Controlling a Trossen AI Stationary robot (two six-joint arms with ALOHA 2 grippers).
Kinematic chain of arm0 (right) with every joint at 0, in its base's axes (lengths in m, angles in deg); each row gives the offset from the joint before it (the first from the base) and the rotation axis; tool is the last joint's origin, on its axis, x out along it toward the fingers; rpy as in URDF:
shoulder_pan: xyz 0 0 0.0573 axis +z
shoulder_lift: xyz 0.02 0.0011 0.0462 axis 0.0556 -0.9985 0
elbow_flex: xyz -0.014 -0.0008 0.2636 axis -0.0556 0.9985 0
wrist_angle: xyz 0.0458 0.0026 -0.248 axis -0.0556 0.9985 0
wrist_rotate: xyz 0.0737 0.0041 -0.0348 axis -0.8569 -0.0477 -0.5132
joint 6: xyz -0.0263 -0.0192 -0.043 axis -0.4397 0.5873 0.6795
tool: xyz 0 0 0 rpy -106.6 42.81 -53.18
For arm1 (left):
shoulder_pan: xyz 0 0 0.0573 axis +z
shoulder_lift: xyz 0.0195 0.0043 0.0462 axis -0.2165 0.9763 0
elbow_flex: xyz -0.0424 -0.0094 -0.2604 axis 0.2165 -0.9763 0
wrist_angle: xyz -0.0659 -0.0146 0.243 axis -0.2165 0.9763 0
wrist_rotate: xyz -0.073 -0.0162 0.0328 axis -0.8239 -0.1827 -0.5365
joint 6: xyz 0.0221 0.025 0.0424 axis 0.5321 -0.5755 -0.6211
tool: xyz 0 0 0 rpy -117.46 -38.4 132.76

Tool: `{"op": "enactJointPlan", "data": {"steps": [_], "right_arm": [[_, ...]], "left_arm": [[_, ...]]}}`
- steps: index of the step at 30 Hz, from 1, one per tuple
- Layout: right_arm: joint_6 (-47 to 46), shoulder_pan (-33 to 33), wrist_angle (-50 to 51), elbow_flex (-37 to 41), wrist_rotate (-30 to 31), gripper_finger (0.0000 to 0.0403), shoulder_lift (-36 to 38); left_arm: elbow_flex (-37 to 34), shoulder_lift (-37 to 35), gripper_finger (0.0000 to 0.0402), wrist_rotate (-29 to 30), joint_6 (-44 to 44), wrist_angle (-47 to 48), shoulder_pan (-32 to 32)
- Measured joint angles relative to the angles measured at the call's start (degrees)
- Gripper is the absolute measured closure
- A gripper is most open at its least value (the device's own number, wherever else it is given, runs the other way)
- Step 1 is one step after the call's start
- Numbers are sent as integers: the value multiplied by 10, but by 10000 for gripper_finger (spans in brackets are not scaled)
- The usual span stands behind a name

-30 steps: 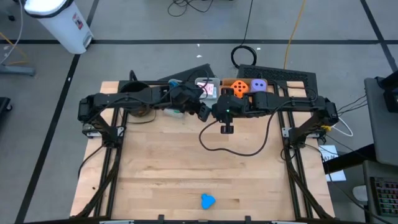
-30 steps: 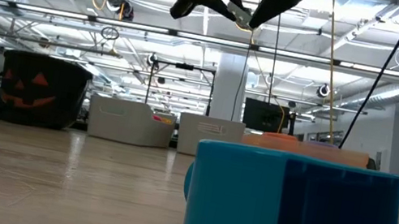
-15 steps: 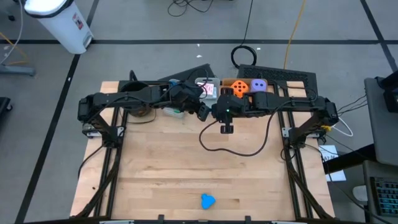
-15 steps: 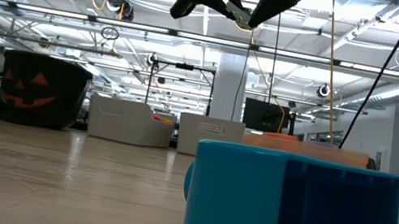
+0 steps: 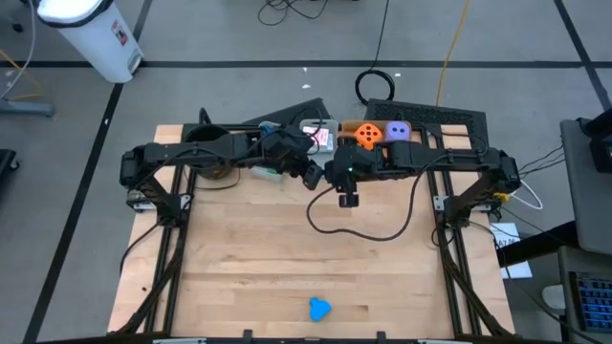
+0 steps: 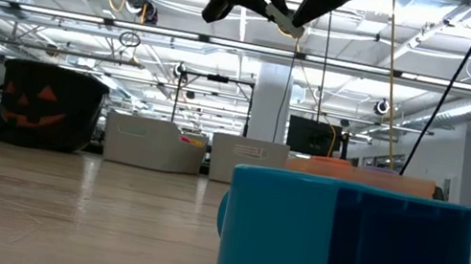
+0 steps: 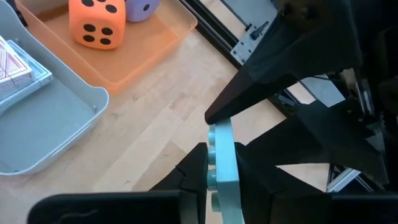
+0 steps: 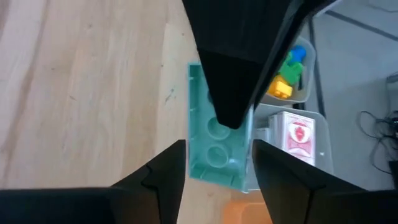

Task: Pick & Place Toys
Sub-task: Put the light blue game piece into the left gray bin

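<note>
Since the earlier frame, right gripper (image 8: 214, 163) jaws have spread, released. Left gripper (image 7: 222, 167) jaws grasp one green block (image 7: 223, 163). Two dice: orange die (image 7: 95, 23), purple die (image 7: 142, 7).

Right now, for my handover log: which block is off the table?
The green block, held aloft by the left gripper; the blue block lies on the table.

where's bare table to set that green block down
Bare wood runs from under the arms to the blue block at the near edge, crossed only by a black cable. The far edge is crowded: black pot, clear bins, orange tray with dice.
</note>
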Motion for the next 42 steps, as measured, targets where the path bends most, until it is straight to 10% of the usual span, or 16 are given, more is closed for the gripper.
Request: {"op": "enactJointPlan", "data": {"steps": [10,22,31,42], "right_arm": [[-6,-15,24,-1,-17,228,39],[-141,-108,6,-1,-269,241,111],[-146,-116,-59,41,-300,248,126],[-276,-143,-175,92,-481,252,150]], "left_arm": [[0,0,338,1,-26,1,0],[0,0,337,4,-212,-30,-25],[6,-28,354,52,-309,-80,-53],[7,-55,354,75,-399,-71,-77]]}}
